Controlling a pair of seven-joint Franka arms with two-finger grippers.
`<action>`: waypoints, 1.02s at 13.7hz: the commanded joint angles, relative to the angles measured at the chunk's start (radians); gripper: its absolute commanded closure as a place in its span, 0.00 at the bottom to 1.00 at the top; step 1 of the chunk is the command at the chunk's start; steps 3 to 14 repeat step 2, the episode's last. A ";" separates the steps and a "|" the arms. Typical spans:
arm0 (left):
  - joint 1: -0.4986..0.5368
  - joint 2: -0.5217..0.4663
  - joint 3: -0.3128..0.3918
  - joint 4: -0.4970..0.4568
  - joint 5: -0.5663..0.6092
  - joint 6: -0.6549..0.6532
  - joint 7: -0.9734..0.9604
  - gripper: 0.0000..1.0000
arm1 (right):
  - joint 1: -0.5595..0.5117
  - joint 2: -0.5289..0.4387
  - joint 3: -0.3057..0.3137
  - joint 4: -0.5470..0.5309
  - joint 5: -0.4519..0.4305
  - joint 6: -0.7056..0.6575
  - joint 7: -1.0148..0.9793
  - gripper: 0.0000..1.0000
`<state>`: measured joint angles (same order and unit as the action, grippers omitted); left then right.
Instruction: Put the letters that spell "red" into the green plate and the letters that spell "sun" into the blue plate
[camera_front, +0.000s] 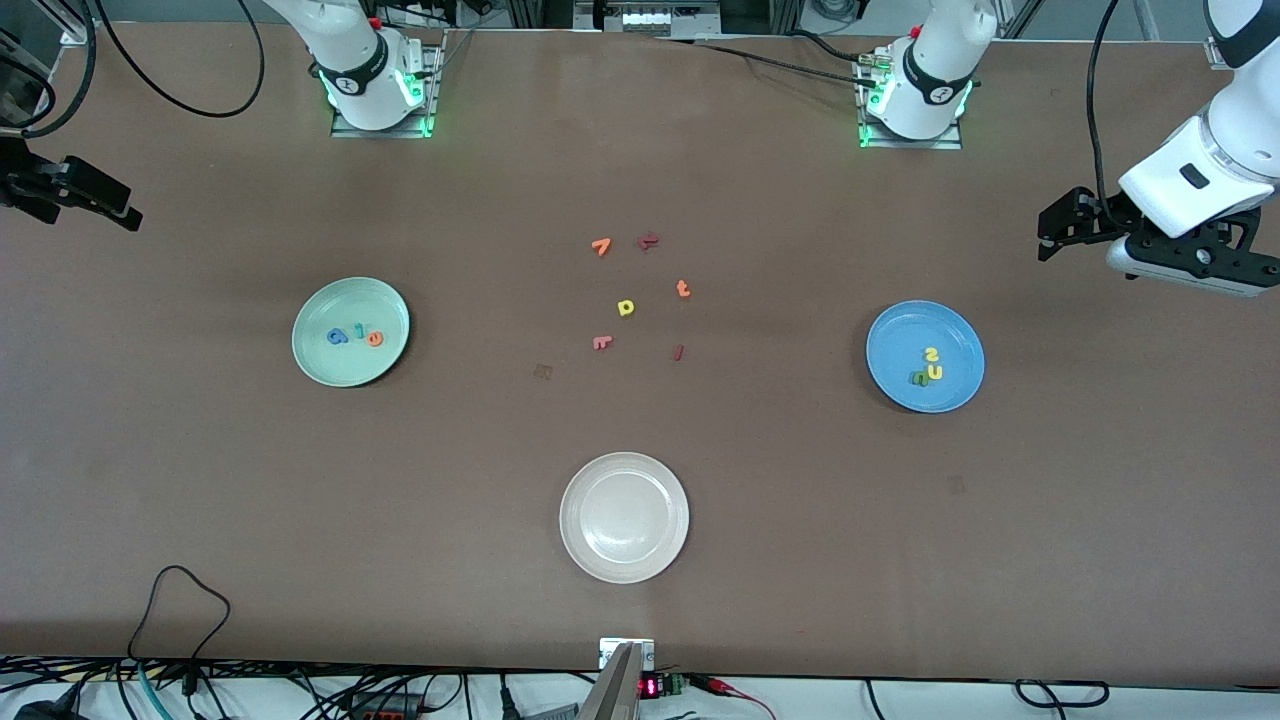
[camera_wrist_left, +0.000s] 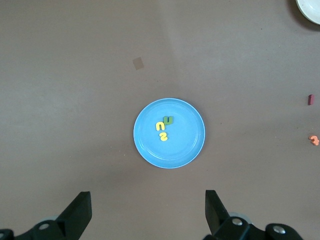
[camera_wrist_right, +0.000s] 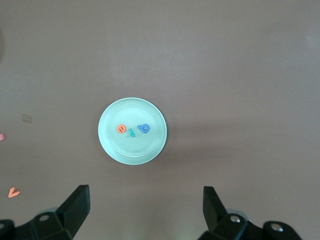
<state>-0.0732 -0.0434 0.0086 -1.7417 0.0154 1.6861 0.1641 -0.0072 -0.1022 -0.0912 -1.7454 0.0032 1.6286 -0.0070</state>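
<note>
The green plate (camera_front: 318, 352) (camera_wrist_right: 125, 149) holds a blue "d" (camera_front: 338, 336) (camera_wrist_right: 143, 128), a teal "r" (camera_front: 358, 331) (camera_wrist_right: 132, 133) and an orange "e" (camera_front: 375, 338) (camera_wrist_right: 121, 129). In the blue plate (camera_front: 958, 330) (camera_wrist_left: 187, 150) lie a yellow "s" (camera_front: 930, 353) (camera_wrist_left: 163, 136), a yellow "u" (camera_front: 935, 372) (camera_wrist_left: 159, 126) and a dark green "n" (camera_front: 918, 378) (camera_wrist_left: 169, 120). My left gripper (camera_front: 1048, 232) (camera_wrist_left: 148, 210) hangs open and empty high over the table's edge at the left arm's end. At the right arm's end my right gripper (camera_front: 128, 212) (camera_wrist_right: 146, 210) is likewise raised, open and empty.
A cream-white plate (camera_front: 624, 470) sits nearest the front camera, mid-table. Loose letters lie in the middle: an orange one (camera_front: 601, 246), a dark red one (camera_front: 648, 241), an orange "t" (camera_front: 683, 289), a yellow one (camera_front: 626, 307), a pink one (camera_front: 601, 342), a red one (camera_front: 678, 352).
</note>
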 joint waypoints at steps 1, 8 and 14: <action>-0.007 0.000 0.001 0.018 0.020 -0.022 0.005 0.00 | 0.006 -0.004 0.001 0.009 -0.008 -0.019 -0.001 0.00; -0.007 0.000 0.001 0.018 0.020 -0.026 0.005 0.00 | 0.006 -0.004 0.001 0.009 -0.008 -0.019 0.001 0.00; -0.007 0.000 0.001 0.018 0.020 -0.026 0.005 0.00 | 0.006 -0.004 0.001 0.009 -0.008 -0.019 0.001 0.00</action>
